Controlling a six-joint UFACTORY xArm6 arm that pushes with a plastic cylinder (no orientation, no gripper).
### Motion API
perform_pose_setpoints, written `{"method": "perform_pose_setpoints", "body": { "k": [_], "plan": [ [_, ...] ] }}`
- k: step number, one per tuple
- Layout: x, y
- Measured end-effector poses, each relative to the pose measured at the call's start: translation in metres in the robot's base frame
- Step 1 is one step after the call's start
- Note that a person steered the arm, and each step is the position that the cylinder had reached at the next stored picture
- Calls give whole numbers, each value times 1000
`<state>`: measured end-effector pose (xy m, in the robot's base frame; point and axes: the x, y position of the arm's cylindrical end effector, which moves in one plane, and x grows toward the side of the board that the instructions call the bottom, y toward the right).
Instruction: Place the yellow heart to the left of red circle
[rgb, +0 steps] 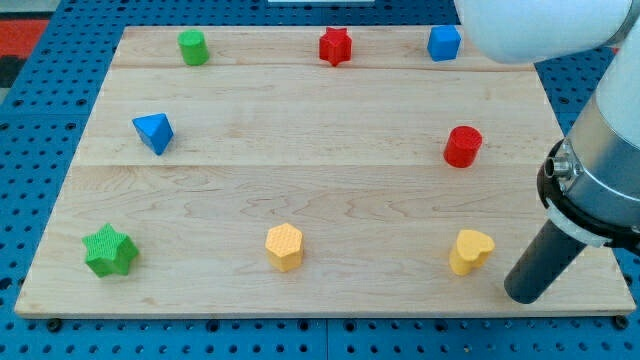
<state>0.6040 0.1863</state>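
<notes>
At the view's bottom right, my tip (522, 294) rests just right of the yellow heart (470, 251), which lies well below the red circle (463, 146). I have no pincer, only a rod. I should get below the heart, pushing up and left. No containers here.

No text, label, brand, number or sign could be read anywhere in the view. The wooden desk (330, 190) bore only plain grain, and the coloured blocks on it carried no markings that could be made out.
</notes>
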Motion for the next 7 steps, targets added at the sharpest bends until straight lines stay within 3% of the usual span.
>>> {"method": "perform_pose_setpoints", "body": {
  "k": [4,5,7],
  "plan": [
    [-37,-15],
    [-19,-6],
    [-7,-70]
  ]
}}
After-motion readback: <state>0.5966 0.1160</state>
